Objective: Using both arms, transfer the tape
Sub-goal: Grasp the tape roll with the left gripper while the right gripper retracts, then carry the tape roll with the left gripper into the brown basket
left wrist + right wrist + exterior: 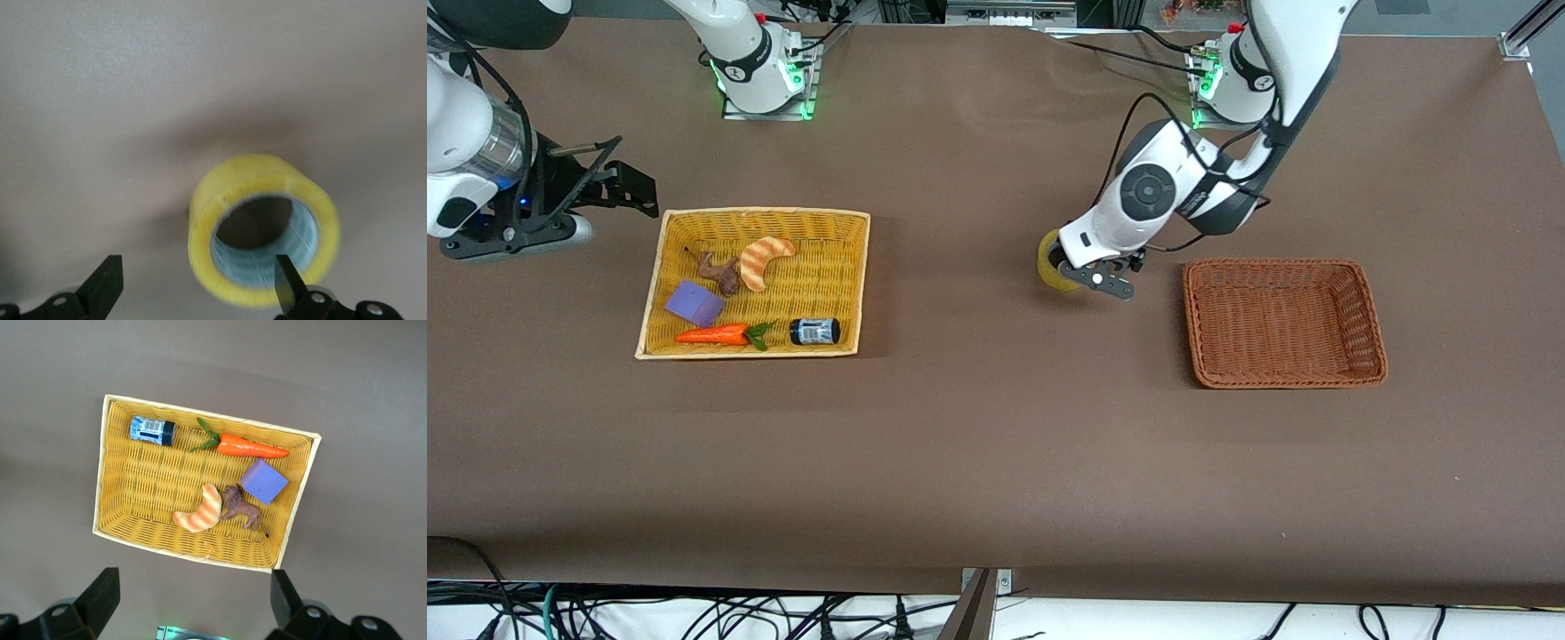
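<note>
**A:** Where do we stand with the tape (1047, 264)?

**B:** It's mid-table, between the two baskets and closer to the brown basket (1192, 322). It seems to be lying flat. Our left gripper (1096, 277) is still above it with its fingers spread. In the left wrist view one finger lines up with the core and the other sits well outside the ring. Nothing is pinched.

**A:** So what worries us?

**B:** A flat roll can slide. If one finger touches before the other as we squeeze, we'd expect it to slide off or turn. The wall is smooth and curved, so a shallow pinch could slip once we lift. We also can't tell whether that finger will come down inside the hole or outside it.

**A:** And the right gripper (627, 188)?

**B:** It waits with its fingers spread, beside the yellow basket (765, 213) at the right arm's end, well apart from the tape. It isn't in our way.

**A:** What about the surface?

**B:** The table (978, 462) is covered in plain matt brown and looks flat, so nothing would stop a sliding ring. We see little of the room. The green-lit bases stand along the edge farthest from the front camera, and cables (694, 618) hang below the nearest edge.
</note>
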Motion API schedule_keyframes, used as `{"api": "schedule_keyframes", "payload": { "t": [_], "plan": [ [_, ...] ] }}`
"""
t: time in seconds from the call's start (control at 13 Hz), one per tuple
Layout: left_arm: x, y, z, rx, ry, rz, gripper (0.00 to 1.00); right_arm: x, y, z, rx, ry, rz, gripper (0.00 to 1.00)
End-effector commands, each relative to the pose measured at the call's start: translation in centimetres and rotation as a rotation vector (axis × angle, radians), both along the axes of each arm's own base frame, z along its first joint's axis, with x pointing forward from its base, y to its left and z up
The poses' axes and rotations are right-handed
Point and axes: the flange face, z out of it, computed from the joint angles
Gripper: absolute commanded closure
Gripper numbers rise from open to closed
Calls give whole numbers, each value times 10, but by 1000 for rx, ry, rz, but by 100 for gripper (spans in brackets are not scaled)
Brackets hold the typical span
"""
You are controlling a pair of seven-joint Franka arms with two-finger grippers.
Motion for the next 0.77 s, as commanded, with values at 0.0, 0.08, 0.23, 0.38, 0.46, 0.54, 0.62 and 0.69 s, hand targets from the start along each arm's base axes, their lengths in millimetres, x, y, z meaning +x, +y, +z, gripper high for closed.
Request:
{"api": "schedule_keyframes", "payload": {
  "t": [0.0,0.08,0.23,0.38,0.46,0.54,0.62,0.69],
  "plan": [
    [-5,-13,-34,59,-66,-5,5,-9,-2,4,-12,-5,14,0],
    [-5,-12,-39,73,-74,-27,21,-10,-3,5,-15,-8,12,0],
    [-4,-12,-40,72,-72,-25,93,-12,-4,7,-19,-12,4,0],
    [-2,-11,-36,72,-77,-23,100,-21,-11,10,-20,-16,-8,0],
    [-4,-13,-36,71,-77,-25,100,-25,-12,12,-20,-19,-10,0],
    [-3,-12,-35,76,-76,-24,100,-25,-12,12,-20,-19,-8,0],
    [2,-10,-29,74,-86,-14,100,-24,-12,12,-19,-22,-8,0],
    [10,-8,-10,84,-96,-2,100,-24,-13,13,-19,-24,-10,0]
  ]
}}
